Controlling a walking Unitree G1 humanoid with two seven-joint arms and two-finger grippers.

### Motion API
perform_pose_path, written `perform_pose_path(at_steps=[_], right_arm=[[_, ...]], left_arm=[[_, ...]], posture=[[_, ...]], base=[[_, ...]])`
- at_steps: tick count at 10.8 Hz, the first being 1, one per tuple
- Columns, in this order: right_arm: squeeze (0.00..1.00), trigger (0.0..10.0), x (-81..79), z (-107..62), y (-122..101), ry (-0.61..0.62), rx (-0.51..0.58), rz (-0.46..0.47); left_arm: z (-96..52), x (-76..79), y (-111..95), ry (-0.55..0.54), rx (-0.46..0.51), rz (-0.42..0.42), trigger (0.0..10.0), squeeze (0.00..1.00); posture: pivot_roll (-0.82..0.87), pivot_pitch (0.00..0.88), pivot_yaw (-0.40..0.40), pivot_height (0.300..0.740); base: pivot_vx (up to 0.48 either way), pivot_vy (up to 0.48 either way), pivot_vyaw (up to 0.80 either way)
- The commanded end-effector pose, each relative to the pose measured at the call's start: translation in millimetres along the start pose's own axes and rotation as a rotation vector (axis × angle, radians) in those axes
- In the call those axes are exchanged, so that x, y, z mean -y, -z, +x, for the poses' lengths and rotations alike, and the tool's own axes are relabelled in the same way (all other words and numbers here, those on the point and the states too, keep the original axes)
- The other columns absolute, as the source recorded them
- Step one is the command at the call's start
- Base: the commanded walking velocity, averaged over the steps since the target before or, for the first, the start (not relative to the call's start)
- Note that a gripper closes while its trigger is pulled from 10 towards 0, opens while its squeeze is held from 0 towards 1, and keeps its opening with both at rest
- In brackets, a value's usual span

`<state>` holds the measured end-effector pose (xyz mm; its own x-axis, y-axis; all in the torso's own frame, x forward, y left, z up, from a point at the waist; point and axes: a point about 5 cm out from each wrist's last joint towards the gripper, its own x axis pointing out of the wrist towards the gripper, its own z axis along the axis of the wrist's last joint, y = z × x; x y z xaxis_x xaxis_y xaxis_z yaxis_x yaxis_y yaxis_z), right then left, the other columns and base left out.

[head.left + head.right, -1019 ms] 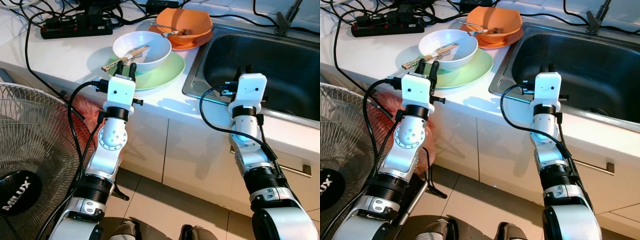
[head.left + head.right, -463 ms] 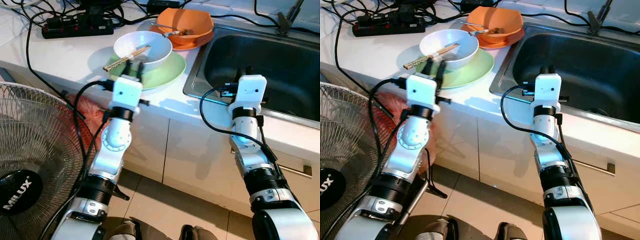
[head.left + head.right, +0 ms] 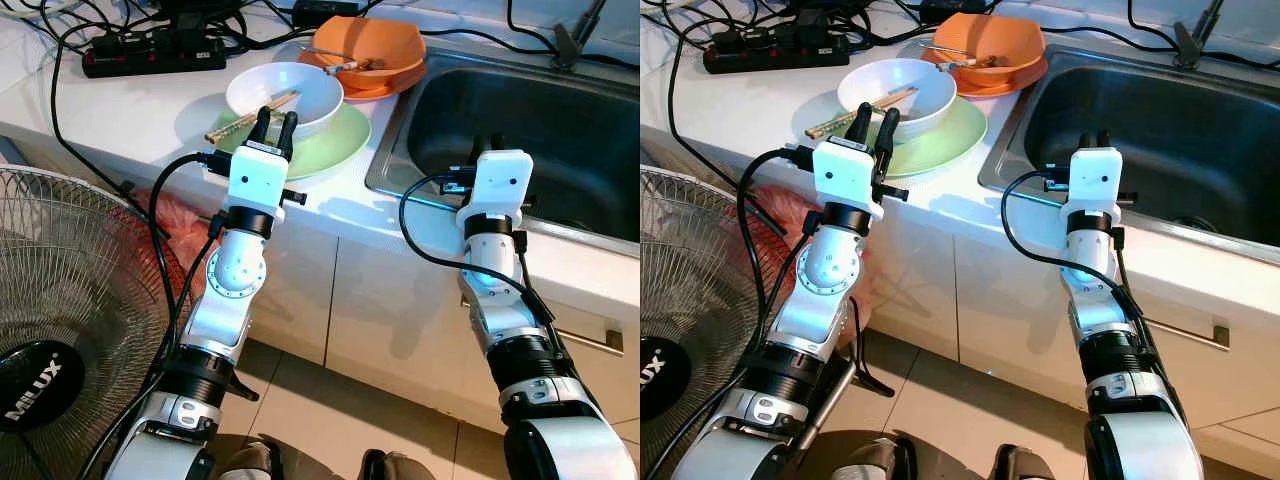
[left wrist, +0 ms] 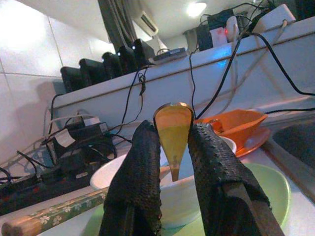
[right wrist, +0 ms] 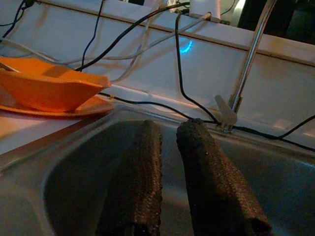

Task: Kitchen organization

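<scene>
Two black fingers of the left gripper (image 3: 275,122) stand slightly apart, with a gold-coloured handle between them, just at the near rim of the round white ceramic bowl (image 3: 285,96). The gap seems chosen to fit over that handle, so I judge the arm is lining up to take it.

A pair of patterned wooden chopsticks (image 3: 250,115) lies across the bowl, one end sticking out over the rim close to the fingers, which could get in the way. The bowl sits on a pale green round plate (image 3: 320,143) on the white counter (image 3: 130,110).

Behind it, an orange bowl (image 3: 368,45) rests on an orange plate beside the steel sink (image 3: 560,130).

The right gripper (image 3: 1096,137) waits over the sink's front edge, fingers narrowly parted and empty, probably kept ready to receive dishes.
</scene>
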<state>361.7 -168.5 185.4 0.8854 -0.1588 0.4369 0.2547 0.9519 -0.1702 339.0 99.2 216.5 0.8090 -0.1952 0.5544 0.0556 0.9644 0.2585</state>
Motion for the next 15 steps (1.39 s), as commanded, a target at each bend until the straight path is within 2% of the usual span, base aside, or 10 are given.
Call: perform_pose_path(at_steps=[1, 7, 8, 9, 15], right_arm=[[0.00, 10.0, 1.2, -3.0, 3, 0.005, -0.016, 0.000], [0.00, 10.0, 1.1, -3.0, 3, 0.005, -0.016, 0.000], [0.00, 10.0, 0.5, -2.9, 3, 0.010, -0.014, 0.001], [0.00, 10.0, 0.4, -2.9, 3, 0.013, -0.013, 0.002], [0.00, 10.0, -0.4, -2.8, 2, 0.013, -0.011, 0.005]], left_arm=[[3.0, 0.9, -7, 0.011, 0.036, -0.003, 10.0, 0.00], [3.2, 1.0, -8, 0.014, 0.040, -0.008, 10.0, 0.00], [15.1, -4.7, -31, 0.010, 0.144, 0.030, 0.0, 0.00], [21.0, -7.5, -45, 0.005, 0.202, 0.049, 10.0, 0.00], [21.0, -7.7, -46, 0.003, 0.207, 0.053, 10.0, 0.00]], posture=[[0.02, 0.137, 0.003, 0.740], [0.02, 0.137, 0.003, 0.740], [0.03, 0.141, -0.002, 0.740], [0.03, 0.141, -0.002, 0.740], [0.03, 0.142, -0.003, 0.740]], base=[[0.000, 0.000, 0.00], [0.000, 0.000, 0.00], [0.000, 0.000, 0.00], [0.000, 0.000, 0.00], [0.000, 0.000, 0.00]])
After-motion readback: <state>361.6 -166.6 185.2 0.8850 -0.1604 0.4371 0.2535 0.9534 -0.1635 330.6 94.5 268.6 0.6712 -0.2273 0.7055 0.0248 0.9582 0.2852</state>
